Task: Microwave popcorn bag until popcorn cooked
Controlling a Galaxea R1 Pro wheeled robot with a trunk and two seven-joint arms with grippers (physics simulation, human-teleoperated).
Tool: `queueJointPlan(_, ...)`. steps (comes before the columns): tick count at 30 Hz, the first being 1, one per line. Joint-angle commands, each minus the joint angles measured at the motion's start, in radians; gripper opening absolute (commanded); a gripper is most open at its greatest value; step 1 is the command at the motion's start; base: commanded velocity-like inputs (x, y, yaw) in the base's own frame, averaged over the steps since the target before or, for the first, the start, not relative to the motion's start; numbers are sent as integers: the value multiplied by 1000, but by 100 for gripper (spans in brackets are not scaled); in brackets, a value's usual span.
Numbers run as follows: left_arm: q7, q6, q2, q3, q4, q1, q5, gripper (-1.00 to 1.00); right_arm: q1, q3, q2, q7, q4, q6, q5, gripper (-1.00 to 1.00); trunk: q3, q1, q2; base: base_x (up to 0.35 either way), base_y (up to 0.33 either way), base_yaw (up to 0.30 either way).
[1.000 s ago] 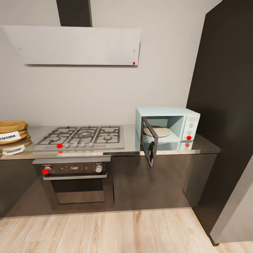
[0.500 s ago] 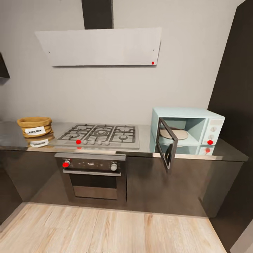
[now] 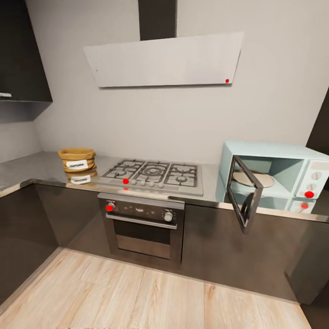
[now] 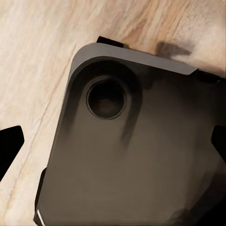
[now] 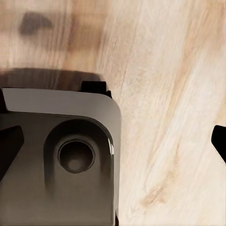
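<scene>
Popcorn bag [image 3: 76,160], small squat tan paper sack with rolled rim and white label, sits upright on the glossy grey reflective surface [image 3: 36,170] at the far left, its reflection just below it. Dark upper cabinet [image 3: 23,50] hangs above that corner. Steel gas hob with grates [image 3: 153,174] is just right of the bag, apart from it. Built-in steel oven with dark glass door [image 3: 144,224] sits under the hob, flat grey range hood [image 3: 164,61] above it on the wall. Pale mint-blue microwave [image 3: 278,171] stands at the right end of the surface, well apart from the bag; its dark glass door [image 3: 244,192] is swung open, round pale turntable [image 3: 253,179] visible inside. Light wood floor [image 3: 137,297] runs in front.

Left pincer [image 4: 113,141]: only dark tips at the frame edges over the robot's dark base and floor, spread wide. Right pincer [image 5: 113,141]: same, spread wide.
</scene>
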Motion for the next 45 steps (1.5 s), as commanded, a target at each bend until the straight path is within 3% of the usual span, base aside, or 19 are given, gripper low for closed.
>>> queueJointPlan(1,1,-2,0,0,-1,0,4,100,-1,-3,0,0,3,-6,5,100,-1,0,0,0,0,300)
queueJointPlan(22,4,-2,1,4,-2,0,6,100,-1,-3,10,1,3,-7,6,100,-1,0,0,0,0,300)
queueJointPlan(28,79,-2,-1,5,-3,0,6,100,-1,-3,11,1,3,-7,7,100,-1,0,0,0,0,300)
queueJointPlan(45,87,-2,-1,5,-2,0,4,100,-1,-3,12,1,4,-7,7,100,-1,0,0,0,0,300)
